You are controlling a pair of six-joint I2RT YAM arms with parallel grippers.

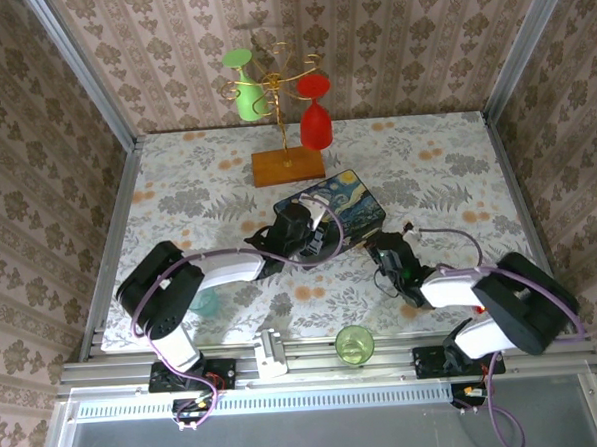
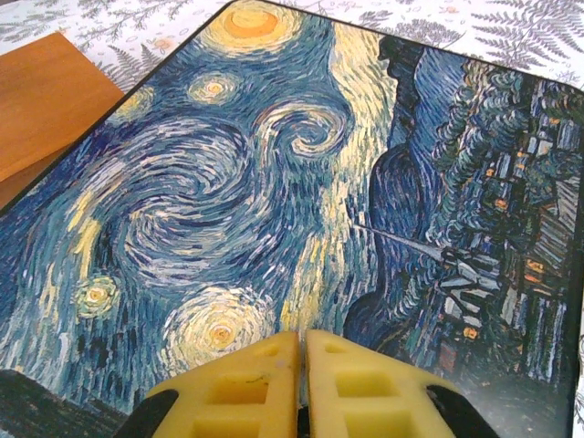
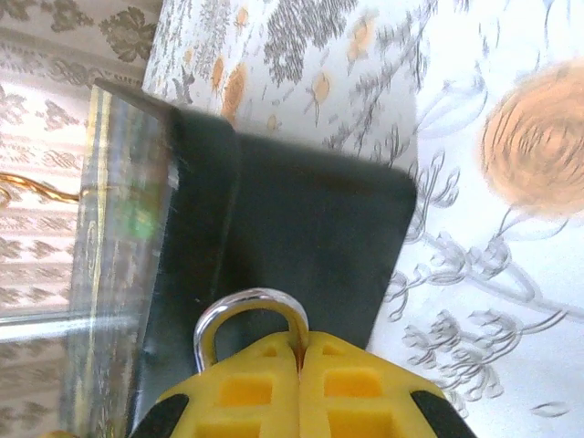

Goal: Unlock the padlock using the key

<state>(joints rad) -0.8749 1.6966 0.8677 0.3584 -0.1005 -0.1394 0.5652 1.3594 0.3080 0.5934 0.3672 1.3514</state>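
The padlock [image 3: 248, 295], only its shackle showing, is clamped in the right fingers [image 3: 312, 354] just beside the box [image 2: 228, 182]. With its body buried, the keyhole may be blocked, or it could twist under a push. The left fingers [image 2: 316, 354] are together over the lid; whether they hold a key I cannot tell. The box is closed, contents hidden. The green cup [image 1: 355, 344] at the counter edge looks empty.

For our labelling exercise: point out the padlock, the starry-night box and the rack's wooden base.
padlock [image 3: 248, 295], right wrist view, top of its silver shackle.
starry-night box [image 2: 274, 182], left wrist view, swirled painted lid.
wooden base [image 1: 288, 166], top external view, its flat top face.
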